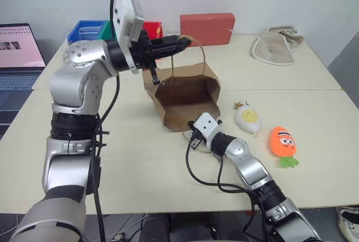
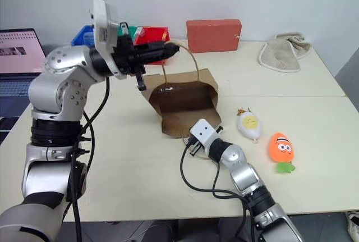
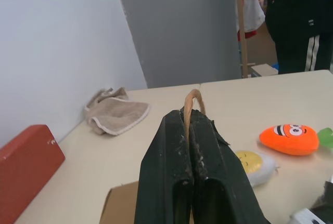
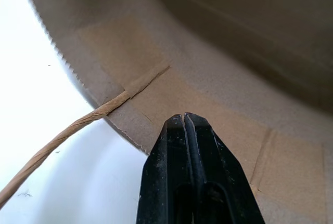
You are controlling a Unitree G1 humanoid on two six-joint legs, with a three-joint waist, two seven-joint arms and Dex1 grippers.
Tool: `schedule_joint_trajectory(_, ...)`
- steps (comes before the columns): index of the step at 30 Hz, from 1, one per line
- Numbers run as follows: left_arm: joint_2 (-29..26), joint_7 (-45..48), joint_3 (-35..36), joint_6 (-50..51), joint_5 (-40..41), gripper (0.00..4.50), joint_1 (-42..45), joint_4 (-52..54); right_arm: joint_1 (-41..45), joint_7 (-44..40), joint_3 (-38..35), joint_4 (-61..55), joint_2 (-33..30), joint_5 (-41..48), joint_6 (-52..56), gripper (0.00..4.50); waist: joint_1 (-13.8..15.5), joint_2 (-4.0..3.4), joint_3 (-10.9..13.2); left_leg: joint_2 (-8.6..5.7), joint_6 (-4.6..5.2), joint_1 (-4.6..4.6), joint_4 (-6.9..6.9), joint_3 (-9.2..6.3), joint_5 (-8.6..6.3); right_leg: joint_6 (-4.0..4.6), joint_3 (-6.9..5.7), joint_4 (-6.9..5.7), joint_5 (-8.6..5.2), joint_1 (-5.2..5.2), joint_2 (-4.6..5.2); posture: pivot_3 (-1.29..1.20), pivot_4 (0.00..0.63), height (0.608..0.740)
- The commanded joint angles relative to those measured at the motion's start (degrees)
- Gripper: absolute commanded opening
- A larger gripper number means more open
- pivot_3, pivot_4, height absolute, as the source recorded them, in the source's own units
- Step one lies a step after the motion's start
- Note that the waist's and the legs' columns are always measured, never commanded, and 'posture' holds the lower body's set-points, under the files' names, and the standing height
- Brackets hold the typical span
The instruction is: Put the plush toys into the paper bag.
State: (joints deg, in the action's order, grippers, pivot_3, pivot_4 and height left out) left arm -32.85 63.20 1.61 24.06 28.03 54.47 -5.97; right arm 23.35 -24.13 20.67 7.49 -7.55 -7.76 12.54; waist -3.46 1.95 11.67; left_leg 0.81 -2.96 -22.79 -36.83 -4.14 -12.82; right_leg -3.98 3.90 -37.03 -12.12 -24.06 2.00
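The left gripper pinched the paper bag's handle above the bag; the right gripper, pressed together, lay at its mouth, the plush toys beside it.

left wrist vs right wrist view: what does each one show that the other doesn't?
Left wrist view: the left gripper shut on the bag's upper handle, with the carrot toy, egg toy, beige towel, red block and a person's dark trousers behind.

Right wrist view: the right gripper shut, its tips against the inside of the bag's lower rim beside the lower handle.

Both: the paper bag and the pale table.
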Motion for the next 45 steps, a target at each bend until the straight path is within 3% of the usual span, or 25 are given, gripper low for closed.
schedule_joint_trajectory(1, -1.2, 0.9, 0.6, 0.9, 1.3, 0.0, -0.4, 4.0, 1.1, -1.6, -1.9, -1.6, 0.3, 2.0, 3.2, 0.05, 0.0, 0.0, 0.0, 0.0, 0.0, 0.0, 0.0, 0.0, 0.0, 0.0, 0.0, 0.0, 0.0, 0.0, 0.0, 0.0, 0.15, 0.74)
schedule_joint_trajectory(8, -1.6, 1.5, 1.7, 5.1, 4.9, 0.0, -2.7, 7.9, 3.1, -0.8, -5.2, -2.4, 2.6, 5.0, 8.4, 0.05, 0.1, -0.01, 0.0, 0.0, 0.0, -0.05, 0.0, -0.02, 0.0, 0.0, -0.01, 0.0, 0.0, -0.03, 0.0, 0.0, 0.15, 0.74)
schedule_joint_trajectory(14, -2.4, 1.6, 1.5, 7.0, 6.3, 0.0, -4.6, 10.5, 6.2, 1.5, -3.7, 3.1, 3.1, 2.2, 5.0, 0.05, 0.1, -0.02, 0.0, 0.0, 0.0, -0.06, 0.03, -0.02, 0.0, 0.0, -0.02, 0.02, 0.0, -0.05, 0.0, 0.0, 0.15, 0.74)
schedule_joint_trajectory(20, -2.6, 1.1, 1.5, 6.9, 6.3, 0.0, -5.4, 10.4, 9.4, 3.4, -0.3, 8.6, 1.9, -3.4, -5.3, 0.05, 0.0, -0.02, 0.0, 0.0, 0.0, -0.07, 0.04, -0.02, 0.0, 0.0, -0.02, 0.04, 0.0, -0.07, 0.0, 0.0, 0.15, 0.74)
schedule_joint_trajectory(27, -2.6, 1.0, 1.5, 6.4, 6.1, 0.0, -5.5, 9.5, 12.6, 2.6, -0.1, 16.9, 3.9, -3.9, -5.8, 0.05, 0.0, -0.02, 0.0, 0.0, 0.0, -0.06, 0.05, -0.02, 0.0, 0.01, -0.02, 0.04, 0.0, -0.06, 0.0, 0.0, 0.15, 0.74)
schedule_joint_trajectory(33, -2.1, -1.1, 3.1, 6.1, 6.6, 0.0, -3.5, 8.4, 13.3, 2.0, -0.7, 21.5, 5.1, -4.3, -2.5, 0.05, -0.2, -0.02, 0.0, 0.0, 0.0, 0.0, 0.05, -0.03, 0.0, 0.01, -0.02, 0.0, 0.0, -0.03, 0.0, 0.0, 0.15, 0.74)
schedule_joint_trajectory(40, -2.6, -4.7, 6.3, 3.6, 5.9, 0.0, 4.9, 5.3, 11.8, 0.9, -0.4, 20.2, 5.2, -4.5, -0.5, 0.05, -0.3, -0.02, 0.0, -0.01, 0.0, 0.01, 0.03, -0.04, 0.0, 0.0, -0.03, 0.01, 0.0, -0.01, 0.0, 0.0, 0.15, 0.74)
schedule_joint_trajectory(45, -3.3, -3.5, 4.8, 2.7, 4.5, 0.0, 4.1, 5.4, 11.5, 0.6, -0.6, 19.3, 5.6, -4.4, 0.3, 0.05, -0.3, -0.03, 0.0, 0.0, 0.0, -0.01, 0.11, -0.04, 0.0, 0.0, -0.03, 0.03, 0.0, -0.04, 0.0, 0.0, 0.15, 0.74)
